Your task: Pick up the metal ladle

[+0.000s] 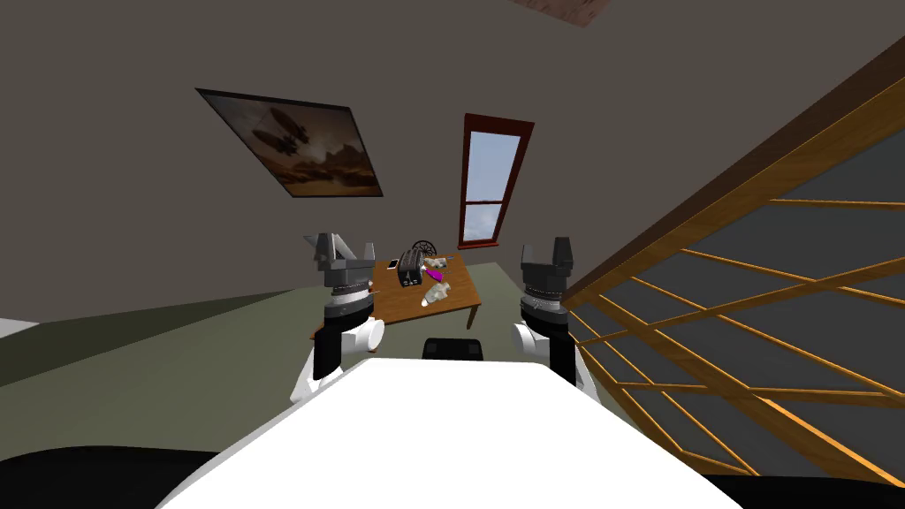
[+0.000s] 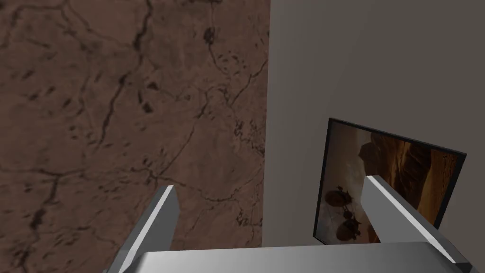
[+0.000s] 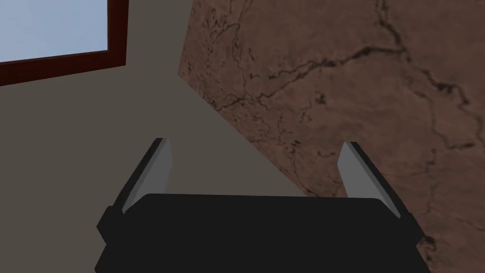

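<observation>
- The brown wooden table (image 1: 462, 303) stands well ahead of me on the olive-green floor (image 1: 177, 353), between my two raised arms as the head view shows it.
- On it lie a black boxy appliance (image 1: 409, 268), a dark wire basket (image 1: 424, 248) behind that, a small white flat thing (image 1: 392, 264) beside the appliance, a magenta object (image 1: 434, 277) and a pale translucent object (image 1: 434, 294) nearer to me.
- The metal ladle is hard to pick out at this range. A small light grey piece (image 1: 439, 262) with a thin line running off it lies on the tabletop just past the magenta object, and I take that for it, though I cannot be sure.
- A dark block-shaped part of my own body shows low in the head view, below the table's near edge.
- An orange wooden lattice railing (image 1: 751, 309) runs along my right side, close to the right arm.
- On the far grey wall hang a black-framed brown picture (image 1: 296, 146) and a tall window with a red-brown frame (image 1: 490, 181).
- The left gripper (image 1: 338, 250) is held high and pointing up, and in the head view it overlaps the table's left corner. In its wrist view (image 2: 270, 185) the two blades stand spread wide with nothing between them.
- The right gripper (image 1: 548, 252) is likewise raised, well apart from the table. Its fingers (image 3: 255, 142) are parted fully and hold nothing.
</observation>
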